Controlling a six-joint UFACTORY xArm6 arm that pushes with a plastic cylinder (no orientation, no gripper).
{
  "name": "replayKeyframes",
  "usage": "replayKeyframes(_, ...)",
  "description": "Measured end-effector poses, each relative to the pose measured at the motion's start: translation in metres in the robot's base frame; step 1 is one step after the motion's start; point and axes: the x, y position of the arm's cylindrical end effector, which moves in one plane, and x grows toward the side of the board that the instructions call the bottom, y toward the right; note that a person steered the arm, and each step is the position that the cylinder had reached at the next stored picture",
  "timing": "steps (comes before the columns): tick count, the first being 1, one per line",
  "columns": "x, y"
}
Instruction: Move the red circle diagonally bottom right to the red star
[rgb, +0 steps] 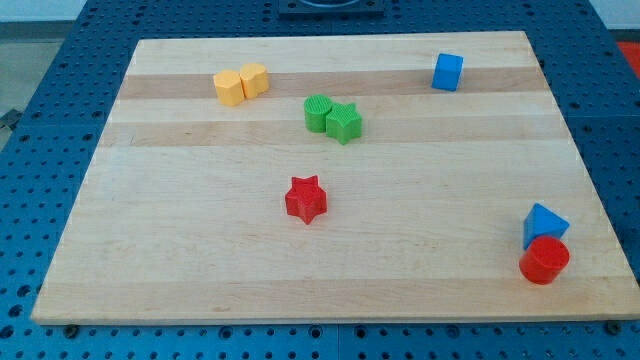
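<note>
Camera view: the tip is not seen. The red circle (544, 260), lower right, touching the blue block (543, 224), looks light and rigid; its right side is best pushed toward the red star (306, 199).

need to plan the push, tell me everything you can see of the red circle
The red circle is a short, solid-looking cylinder, plain matte red like plastic, standing upright with its flat round face up. It sits near the board's bottom-right corner, close to the right edge. The blue block touches it just above. My tip does not show.
</note>
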Motion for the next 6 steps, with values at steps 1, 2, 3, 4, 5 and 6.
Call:
replayKeyframes(1, 0.062, -0.001)
replayKeyframes(2, 0.071, -0.028)
replayKeyframes(3, 0.061, -0.064)
replayKeyframes(4, 0.043, -0.107)
replayKeyframes(5, 0.033, -0.163)
replayKeyframes(6, 0.033, -0.217)
